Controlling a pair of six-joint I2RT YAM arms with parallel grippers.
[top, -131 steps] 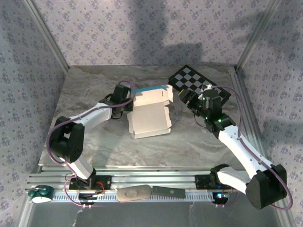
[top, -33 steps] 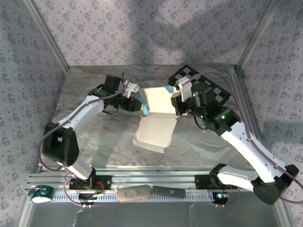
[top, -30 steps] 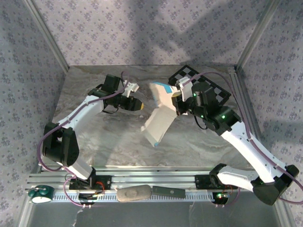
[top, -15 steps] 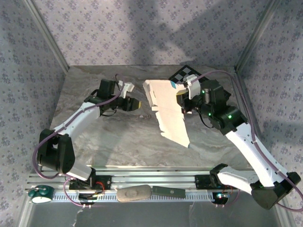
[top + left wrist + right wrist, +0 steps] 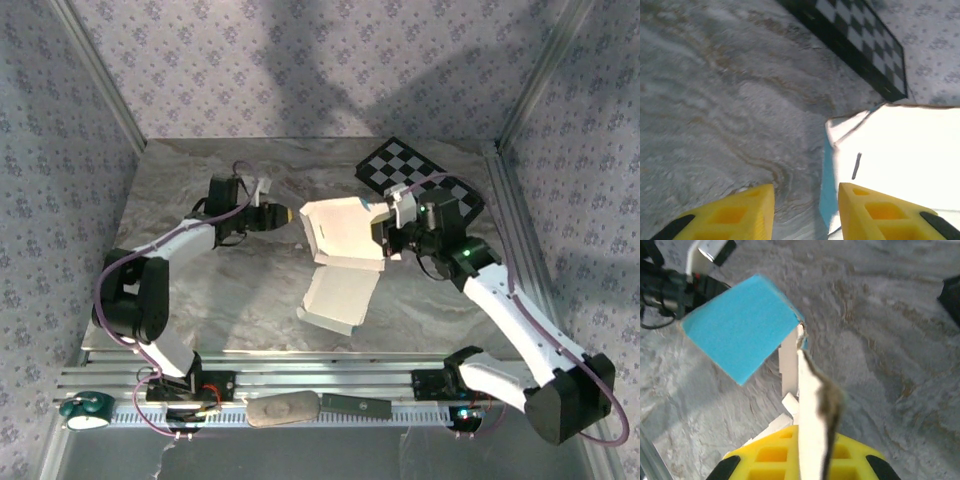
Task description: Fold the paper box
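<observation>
Right gripper (image 5: 386,232) is clamped on the right edge of the paper box (image 5: 338,235), holding the unfolded sheet over the middle of the table (image 5: 200,290), white side up, with the lower panel drooping. Left gripper (image 5: 286,214) sits just left of it, fingers apart and empty.

Centre of table (image 5: 200,300): paper box (image 5: 342,255), between the two grippers. The left gripper (image 5: 288,213) is just left of its far-left corner, the right gripper (image 5: 384,238) at its right edge. The checkerboard (image 5: 418,178) lies behind the right gripper, at far right.
</observation>
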